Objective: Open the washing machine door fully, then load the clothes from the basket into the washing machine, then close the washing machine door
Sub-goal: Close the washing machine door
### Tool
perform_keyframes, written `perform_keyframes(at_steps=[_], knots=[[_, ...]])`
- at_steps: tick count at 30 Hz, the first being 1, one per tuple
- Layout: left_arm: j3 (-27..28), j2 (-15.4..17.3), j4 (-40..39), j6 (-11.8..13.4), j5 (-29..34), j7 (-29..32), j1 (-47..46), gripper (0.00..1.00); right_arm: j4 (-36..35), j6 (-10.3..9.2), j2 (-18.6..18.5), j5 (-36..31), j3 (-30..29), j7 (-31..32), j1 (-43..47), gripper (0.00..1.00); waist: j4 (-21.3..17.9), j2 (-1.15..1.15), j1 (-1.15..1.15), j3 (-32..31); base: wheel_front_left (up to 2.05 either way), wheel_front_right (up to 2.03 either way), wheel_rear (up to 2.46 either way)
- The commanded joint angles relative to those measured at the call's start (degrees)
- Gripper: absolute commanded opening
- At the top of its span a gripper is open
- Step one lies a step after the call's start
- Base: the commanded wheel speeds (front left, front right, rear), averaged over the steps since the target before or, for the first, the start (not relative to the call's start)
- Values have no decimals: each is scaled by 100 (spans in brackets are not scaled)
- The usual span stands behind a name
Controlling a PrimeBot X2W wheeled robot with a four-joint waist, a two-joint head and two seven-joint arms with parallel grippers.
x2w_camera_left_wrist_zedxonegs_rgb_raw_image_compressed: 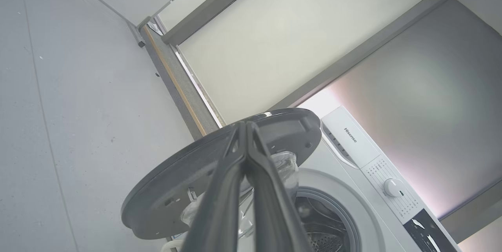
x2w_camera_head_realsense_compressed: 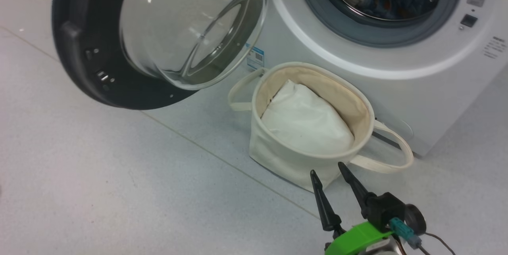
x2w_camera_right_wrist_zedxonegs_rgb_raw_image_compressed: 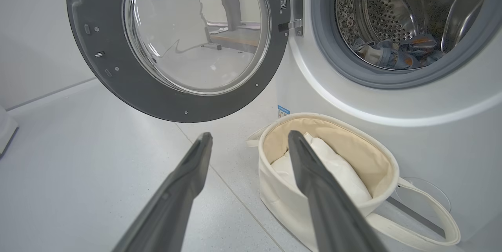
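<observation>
The washing machine [x2w_camera_head_realsense_compressed: 397,64] stands with its round black-rimmed door [x2w_camera_head_realsense_compressed: 79,56] swung wide open to the left. Light-blue printed clothes [x2w_camera_right_wrist_zedxonegs_rgb_raw_image_compressed: 396,54] lie in the steel drum [x2w_camera_right_wrist_zedxonegs_rgb_raw_image_compressed: 376,17]. The cream basket [x2w_camera_head_realsense_compressed: 278,152] sits on the floor before the machine, holding only white padding [x2w_camera_head_realsense_compressed: 305,122]. My right gripper [x2w_camera_head_realsense_compressed: 329,173] is open, just in front of the basket's near wall, with nothing between its fingers. In the left wrist view my left gripper [x2w_camera_left_wrist_zedxonegs_rgb_raw_image_compressed: 246,124] is shut on nothing, its tips pointing at the door's rim [x2w_camera_left_wrist_zedxonegs_rgb_raw_image_compressed: 204,154] from a distance.
Pale speckled floor [x2w_camera_head_realsense_compressed: 119,191] spreads to the left and front of the basket. The basket's loop handles [x2w_camera_head_realsense_compressed: 393,156] stick out on both sides. A wall and grey frame [x2w_camera_left_wrist_zedxonegs_rgb_raw_image_compressed: 219,5] rise behind the machine.
</observation>
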Motion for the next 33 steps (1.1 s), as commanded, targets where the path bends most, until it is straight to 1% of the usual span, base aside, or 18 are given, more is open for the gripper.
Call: perform_keyframes(at_steps=[1,3,6,10,14,20,22,26,33], knots=[[304,478,124,-11,-88,133,-473,0,-168,2,-8,-100,107,-71,-235,100,-128,0,-1,99,0,0,0],[371,702,667,7,-282,350,-817,0,-184,2,-8,-213,107,-71,-304,100,-257,0,-1,201,0,0,0],[473,1048,1333,2,-355,399,-1262,0,-215,2,-8,-351,92,-71,-383,100,-458,0,-1,372,0,0,0],[568,1300,2074,-7,-434,348,-1742,0,-142,2,-8,-457,96,-71,-392,100,-691,0,-1,521,0,0,0],[517,1428,2604,-19,-434,332,-2100,0,-89,2,-30,-551,62,-71,-388,100,-876,0,-1,640,0,0,0],[490,1606,3161,-34,-430,231,-2458,0,-123,2,-91,-566,45,-71,-347,100,-1166,0,-1,698,0,0,0],[505,1627,3227,-36,-468,252,-2506,0,-119,2,-107,-532,11,-71,-331,100,-1207,0,-1,717,0,0,0],[501,1725,3440,-39,-497,224,-2651,0,-112,2,-240,-618,-240,-71,-307,100,-1323,0,-1,873,0,0,0],[486,1759,3630,-41,-568,106,-2792,0,-261,2,-431,-693,-209,-71,-312,100,-1480,0,-1,1120,0,0,0]])
